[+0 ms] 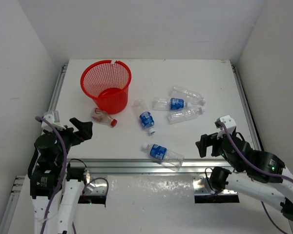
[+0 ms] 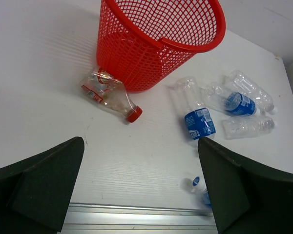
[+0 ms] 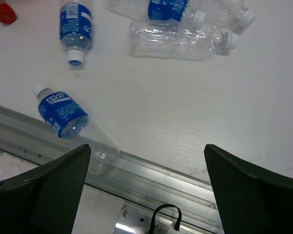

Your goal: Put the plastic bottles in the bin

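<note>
The red mesh bin (image 1: 106,85) stands upright at the back left, also in the left wrist view (image 2: 156,39). A red-capped bottle (image 1: 103,117) lies against its base (image 2: 110,95). A blue-labelled bottle (image 1: 145,117) lies mid-table (image 2: 196,117). Another blue-labelled bottle (image 1: 162,153) lies at the front edge (image 3: 63,117). Three more lie clustered to the right: one blue-labelled (image 1: 171,103) and two clear (image 1: 188,95) (image 1: 185,115). My left gripper (image 1: 82,127) (image 2: 140,146) is open and empty, near the front left edge. My right gripper (image 1: 207,144) (image 3: 147,151) is open and empty at the front right.
An aluminium rail (image 1: 136,165) runs along the table's front edge, and the front bottle partly overhangs it (image 3: 97,156). White walls enclose the table on three sides. A black cable loop (image 3: 166,217) sits below the rail.
</note>
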`<state>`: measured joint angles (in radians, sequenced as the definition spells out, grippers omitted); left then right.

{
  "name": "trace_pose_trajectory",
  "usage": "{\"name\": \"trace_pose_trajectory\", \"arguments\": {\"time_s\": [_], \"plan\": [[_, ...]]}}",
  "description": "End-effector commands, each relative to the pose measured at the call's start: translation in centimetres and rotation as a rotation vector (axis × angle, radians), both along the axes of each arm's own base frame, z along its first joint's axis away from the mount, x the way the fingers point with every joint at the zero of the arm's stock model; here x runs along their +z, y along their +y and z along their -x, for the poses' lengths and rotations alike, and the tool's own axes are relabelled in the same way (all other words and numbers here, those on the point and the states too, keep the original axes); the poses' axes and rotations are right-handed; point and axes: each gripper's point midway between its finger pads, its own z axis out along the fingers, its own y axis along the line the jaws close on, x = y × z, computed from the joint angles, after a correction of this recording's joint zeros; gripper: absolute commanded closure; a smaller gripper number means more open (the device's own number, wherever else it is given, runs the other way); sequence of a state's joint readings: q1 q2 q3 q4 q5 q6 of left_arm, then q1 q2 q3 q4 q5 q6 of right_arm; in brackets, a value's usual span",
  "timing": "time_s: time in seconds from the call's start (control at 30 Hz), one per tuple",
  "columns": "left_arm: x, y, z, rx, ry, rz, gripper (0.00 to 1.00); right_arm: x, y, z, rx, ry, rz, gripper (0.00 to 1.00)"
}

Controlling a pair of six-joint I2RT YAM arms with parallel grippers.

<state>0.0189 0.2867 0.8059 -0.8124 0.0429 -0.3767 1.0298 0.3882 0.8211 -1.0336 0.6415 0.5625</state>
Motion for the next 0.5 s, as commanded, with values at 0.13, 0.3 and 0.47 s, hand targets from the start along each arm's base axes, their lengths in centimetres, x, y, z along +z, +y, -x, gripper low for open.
{"name": "trace_pose_trajectory", "arguments": {"time_s": [0.13,0.3,0.47], "plan": [[0.9,-0.3,-0.2,-0.011,-0.038,0.011,0.0,1.5,9.4,2.6,0.519,-0.047,-0.142,0.01],[0.8,-0.1,-0.3,0.002,-0.035,0.014,0.0,-0.9,12.9,2.0,0.569,0.054,-0.109,0.01],[0.6,0.0,-0.4,0.013,-0.026,0.019,0.0,-7.1,14.0,-0.9,0.499,0.228,0.199,0.01]]}}
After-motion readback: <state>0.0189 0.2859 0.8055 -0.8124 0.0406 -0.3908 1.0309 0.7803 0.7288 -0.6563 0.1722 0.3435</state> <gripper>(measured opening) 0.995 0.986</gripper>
